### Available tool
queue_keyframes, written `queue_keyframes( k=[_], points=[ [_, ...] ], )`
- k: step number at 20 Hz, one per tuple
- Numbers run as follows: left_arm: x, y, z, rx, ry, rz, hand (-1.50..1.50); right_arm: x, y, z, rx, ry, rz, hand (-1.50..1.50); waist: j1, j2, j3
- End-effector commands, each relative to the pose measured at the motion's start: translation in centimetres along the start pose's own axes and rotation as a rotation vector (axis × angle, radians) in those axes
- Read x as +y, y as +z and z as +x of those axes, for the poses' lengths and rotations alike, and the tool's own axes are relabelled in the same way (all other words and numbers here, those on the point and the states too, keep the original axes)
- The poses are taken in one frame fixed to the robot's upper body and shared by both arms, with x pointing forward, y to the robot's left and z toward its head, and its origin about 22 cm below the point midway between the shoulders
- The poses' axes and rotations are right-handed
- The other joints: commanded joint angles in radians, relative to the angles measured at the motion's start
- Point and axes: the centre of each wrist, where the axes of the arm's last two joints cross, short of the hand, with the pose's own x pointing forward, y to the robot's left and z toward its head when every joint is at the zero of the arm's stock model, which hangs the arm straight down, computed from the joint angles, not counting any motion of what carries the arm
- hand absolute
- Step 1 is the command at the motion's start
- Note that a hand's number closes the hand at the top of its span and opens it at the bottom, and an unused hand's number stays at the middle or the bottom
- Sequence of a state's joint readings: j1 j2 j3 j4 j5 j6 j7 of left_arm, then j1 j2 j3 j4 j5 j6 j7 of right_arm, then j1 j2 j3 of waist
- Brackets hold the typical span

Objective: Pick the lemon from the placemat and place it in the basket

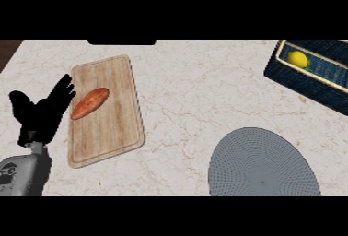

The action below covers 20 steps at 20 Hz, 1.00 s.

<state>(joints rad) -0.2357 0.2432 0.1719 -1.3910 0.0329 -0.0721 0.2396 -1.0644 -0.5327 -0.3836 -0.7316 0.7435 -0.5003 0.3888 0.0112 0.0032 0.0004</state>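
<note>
Closest to us lies the grey round placemat (263,162), at the lower right of the counter (197,87), and nothing rests on it. We see the lemon (297,58) already inside the dark woven basket (306,83), close to its far left corner. So we judge that the task is done, or almost done.

Our left hand (42,113) stands at the left edge of the view with its fingers spread and straight, and it holds nothing. It is resting just beside the wooden cutting board (108,110), where an orange sweet potato (89,103) lies. Our right hand does not show.

Little can go wrong now, we think. If the left hand swings to the right, it can push the board or roll the sweet potato. If the right arm comes back low near the basket, it can knock the basket rim and shake the lemon.

Between board and basket the counter is wide and open, good room for moving. The basket itself passes beyond the right edge of the view, so we cannot judge the room there.
</note>
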Motion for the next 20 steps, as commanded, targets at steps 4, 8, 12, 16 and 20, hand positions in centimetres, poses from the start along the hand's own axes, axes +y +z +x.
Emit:
queue_keyframes(
  k=[4, 8, 12, 16, 20],
  points=[
    [0.1, 1.8, -1.7, 0.017, 0.018, 0.014, 0.0, -4.6, -2.2, -2.1, 0.15, -0.253, -0.174, -1.5, -0.016, -0.012, 0.001],
    [0.5, 0.1, -1.2, 0.015, 0.004, 0.031, 0.0, -9.7, -3.8, -3.8, 0.172, -0.331, -0.214, -1.5, -0.033, -0.009, 0.0],
    [0.6, 0.7, -0.6, 0.022, 0.003, 0.033, 0.0, -14.9, -4.0, -8.2, 0.174, -0.36, -0.132, -1.5, -0.049, -0.015, 0.001],
    [2.2, 1.1, -1.0, 0.022, 0.013, 0.052, 0.0, -18.9, -2.9, -11.7, 0.175, -0.27, -0.018, -1.5, -0.049, -0.014, 0.0],
    [1.4, 1.8, -1.5, 0.018, 0.001, 0.046, 0.0, -24.1, -2.0, -15.4, 0.177, -0.292, 0.016, -1.5, -0.042, -0.011, 0.0]
  ],
)
